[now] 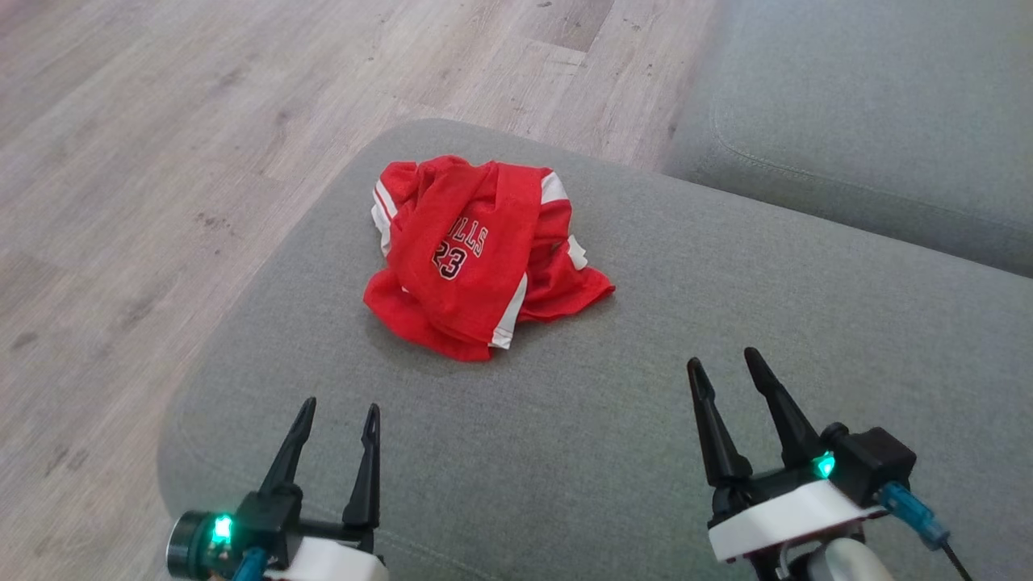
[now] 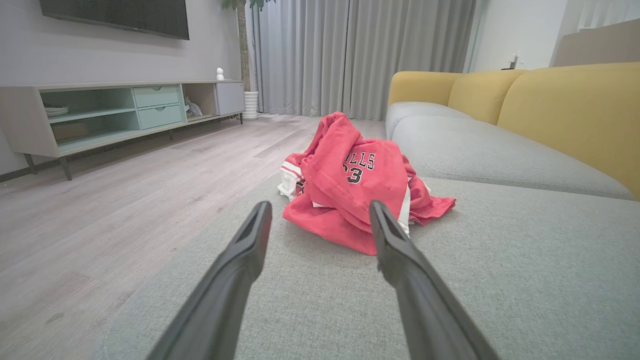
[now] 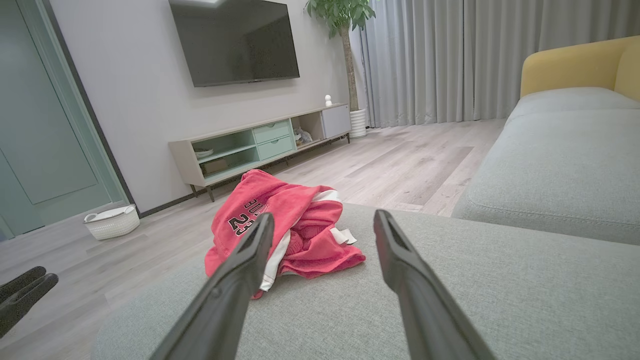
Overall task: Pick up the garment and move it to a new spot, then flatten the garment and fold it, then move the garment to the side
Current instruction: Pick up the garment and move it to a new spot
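Note:
The garment [image 1: 472, 254] is a red jersey with white stripes and the number 23, crumpled in a heap on a grey sofa cushion [image 1: 646, 387]. It also lies ahead of the fingers in the left wrist view [image 2: 357, 185] and the right wrist view [image 3: 280, 230]. My left gripper [image 1: 339, 411] hovers open at the lower left, short of the garment, with nothing between its fingers. My right gripper [image 1: 725, 361] is open at the lower right, also apart from the garment and holding nothing.
Wooden floor [image 1: 161, 161] lies left of the cushion's rounded edge. A second grey seat cushion [image 1: 871, 113] sits at the far right, with yellow backrests [image 2: 570, 105]. A TV cabinet [image 3: 260, 145] and a white basket [image 3: 112, 220] stand by the wall.

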Motion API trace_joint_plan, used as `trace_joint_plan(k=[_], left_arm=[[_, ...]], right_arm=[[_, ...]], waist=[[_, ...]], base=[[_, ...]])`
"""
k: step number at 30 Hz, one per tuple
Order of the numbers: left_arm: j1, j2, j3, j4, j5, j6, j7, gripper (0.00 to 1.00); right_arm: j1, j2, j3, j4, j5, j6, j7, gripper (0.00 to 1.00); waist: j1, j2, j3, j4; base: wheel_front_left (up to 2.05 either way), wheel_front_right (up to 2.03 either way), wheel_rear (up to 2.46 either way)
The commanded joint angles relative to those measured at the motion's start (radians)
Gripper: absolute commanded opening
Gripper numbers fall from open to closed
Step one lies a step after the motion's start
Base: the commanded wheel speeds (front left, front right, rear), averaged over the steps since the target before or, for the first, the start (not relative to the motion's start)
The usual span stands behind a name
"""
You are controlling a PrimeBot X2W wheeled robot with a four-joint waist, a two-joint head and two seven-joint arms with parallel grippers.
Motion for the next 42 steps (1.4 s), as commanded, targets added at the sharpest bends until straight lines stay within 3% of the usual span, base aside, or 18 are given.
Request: trace_joint_plan(k=[1,6,11,17,22,30,37,38,39,40,42], left_arm=[[-0.028,0.007,0.030,-0.038,0.009,-0.001,-0.010,1.00],[-0.049,0.013,0.024,-0.052,0.017,-0.008,-0.010,1.00],[-0.190,0.062,0.011,-0.049,0.038,-0.059,0.008,1.00],[-0.445,0.140,-0.017,0.015,0.001,-0.141,0.163,1.00],[-0.597,0.205,-0.062,0.094,-0.078,-0.156,0.274,1.00],[-0.788,0.329,-0.225,0.246,-0.272,-0.157,0.381,1.00],[-0.870,0.348,-0.256,0.424,-0.318,-0.157,0.366,1.00],[-0.876,0.344,-0.262,0.444,-0.326,-0.157,0.363,0.95],[-0.882,0.340,-0.266,0.459,-0.336,-0.157,0.357,0.33],[-0.887,0.337,-0.272,0.469,-0.347,-0.157,0.347,0.00],[-0.900,0.331,-0.275,0.478,-0.374,-0.157,0.304,0.00]], right_arm=[[-0.014,-0.007,0.023,-0.036,0.004,-0.001,-0.011,1.00],[-0.024,-0.007,0.030,-0.038,-0.008,-0.001,-0.011,1.00],[-0.055,-0.007,0.023,-0.046,-0.026,-0.001,-0.011,1.00],[-0.097,-0.007,0.014,-0.058,-0.048,-0.001,-0.011,1.00],[-0.132,-0.007,0.022,-0.062,-0.066,-0.001,-0.011,1.00],[-0.178,-0.007,0.039,-0.062,-0.082,-0.001,-0.011,1.00],[-0.194,-0.007,0.034,-0.065,-0.091,-0.001,-0.011,1.00],[-0.195,-0.007,0.033,-0.066,-0.091,-0.001,-0.011,1.00],[-0.195,-0.007,0.033,-0.066,-0.092,-0.001,-0.011,1.00],[-0.195,-0.007,0.033,-0.066,-0.092,-0.001,-0.011,1.00],[-0.197,-0.007,0.033,-0.065,-0.091,-0.001,-0.011,1.00]], waist=[[0.0001,0.0000,0.003,-0.002],[0.0001,0.0000,0.030,-0.023],[0.0001,0.0000,0.093,-0.069],[0.0001,0.0000,0.178,-0.116],[0.0001,0.0000,0.238,-0.154],[0.0001,0.0000,0.312,-0.222],[0.0001,0.0000,0.340,-0.256],[0.0001,0.0000,0.340,-0.258],[0.0001,0.0000,0.341,-0.260],[0.0001,0.0000,0.341,-0.262],[0.0001,0.0000,0.340,-0.265]], base=[[0.00,0.00,0.00],[0.00,0.00,0.00],[0.00,0.00,0.00],[0.00,0.00,0.00],[0.00,0.00,0.00],[0.00,0.00,0.00],[0.00,0.00,0.00],[0.00,0.00,0.00],[0.00,0.00,0.00],[0.00,0.00,0.00],[0.00,0.00,0.00]])
